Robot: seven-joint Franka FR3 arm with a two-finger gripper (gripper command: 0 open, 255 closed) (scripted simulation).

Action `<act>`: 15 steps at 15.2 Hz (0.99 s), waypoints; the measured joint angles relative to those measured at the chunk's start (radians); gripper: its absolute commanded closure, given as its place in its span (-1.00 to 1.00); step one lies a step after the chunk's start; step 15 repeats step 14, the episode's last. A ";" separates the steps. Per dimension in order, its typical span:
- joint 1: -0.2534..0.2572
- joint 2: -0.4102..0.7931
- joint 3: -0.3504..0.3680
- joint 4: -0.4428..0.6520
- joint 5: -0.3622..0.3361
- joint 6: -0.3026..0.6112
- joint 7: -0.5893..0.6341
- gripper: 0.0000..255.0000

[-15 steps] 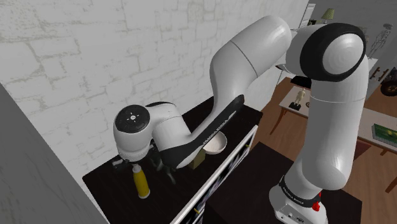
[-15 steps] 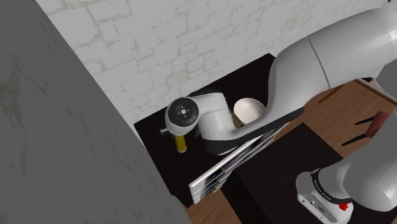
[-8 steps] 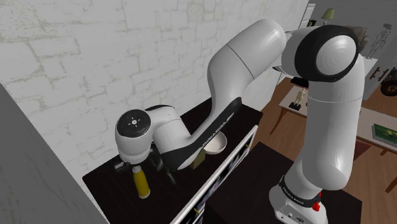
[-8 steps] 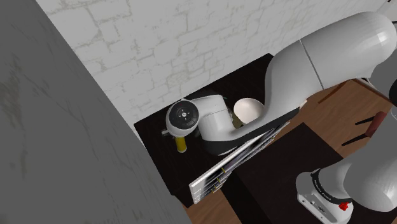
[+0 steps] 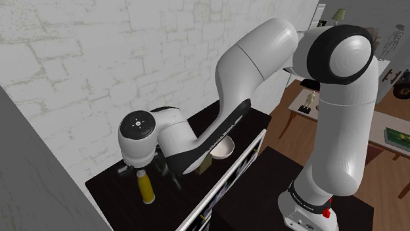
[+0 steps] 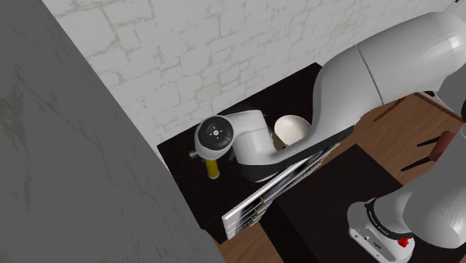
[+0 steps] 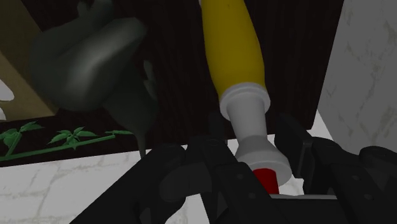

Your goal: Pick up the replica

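**Shoulder, second exterior and wrist views.** The replica, a bottle shape with a yellow body, white neck and red cap, stands upright on the dark surface at the lower left of the shoulder view, directly under the hand. In the wrist view the claw appears to be pinching the replica at the neck and cap.

**Risks (judged).**
- The hold is high and narrow, so the long body could pivot or slip free when lifted.
- A dark figure stands just beside the replica, and a swinging load or a sideways drift could knock it.

**Containers.**
- A white bowl sits right of centre in the second exterior view, partly under the forearm. The part of its interior that can be seen looks bare.
- The replica is capped, so its contents cannot be seen.
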 measured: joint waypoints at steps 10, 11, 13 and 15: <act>-0.050 -0.092 0.059 0.016 0.136 -0.055 -0.116 1.00; -0.053 -0.099 0.064 0.019 0.148 -0.062 -0.126 1.00; -0.063 -0.120 0.075 0.022 0.177 -0.073 -0.150 1.00; -0.066 -0.126 0.078 0.024 0.186 -0.077 -0.156 1.00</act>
